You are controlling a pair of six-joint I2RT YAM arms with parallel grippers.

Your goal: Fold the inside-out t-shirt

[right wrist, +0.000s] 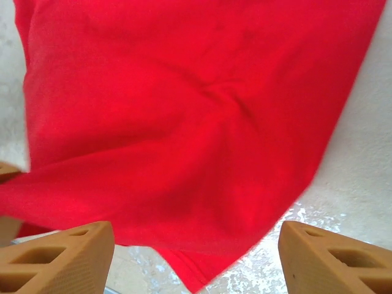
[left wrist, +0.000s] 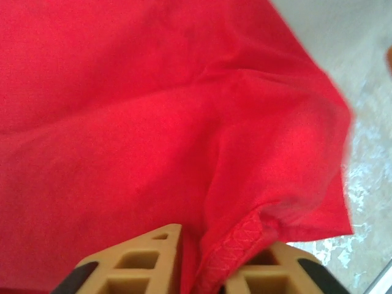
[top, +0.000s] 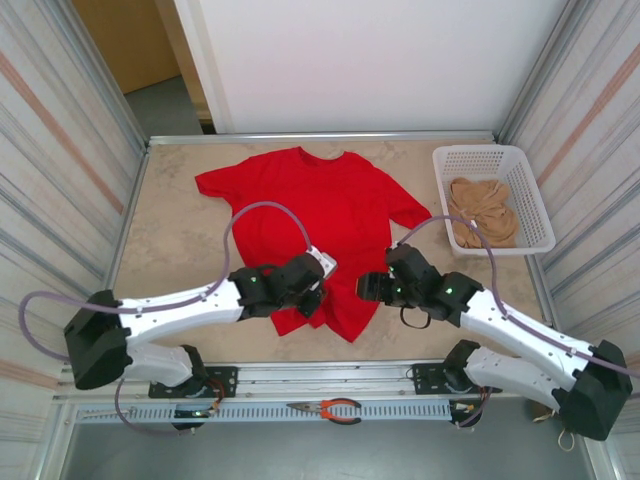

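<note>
The inside-out t-shirt [top: 315,205] is bright red and lies spread on the table, neck toward the far side. My left gripper [top: 313,292] is over its lower left part. In the left wrist view, the left gripper [left wrist: 220,240] has its tan fingers close together, with the stitched hem [left wrist: 239,242] bunched and pinched between them and cloth [left wrist: 122,122] rising around them. My right gripper [top: 376,288] is at the shirt's lower right edge. In the right wrist view it [right wrist: 193,231] stands wide open above a loose corner of red cloth [right wrist: 184,110], and nothing is between its fingers.
A white basket [top: 490,153] at the back right holds a tan-beige garment [top: 482,210]. Bare beige table [top: 175,235] lies left of the shirt. Metal frame walls close in both sides. Orange-handled pliers [top: 332,408] lie on the front rail.
</note>
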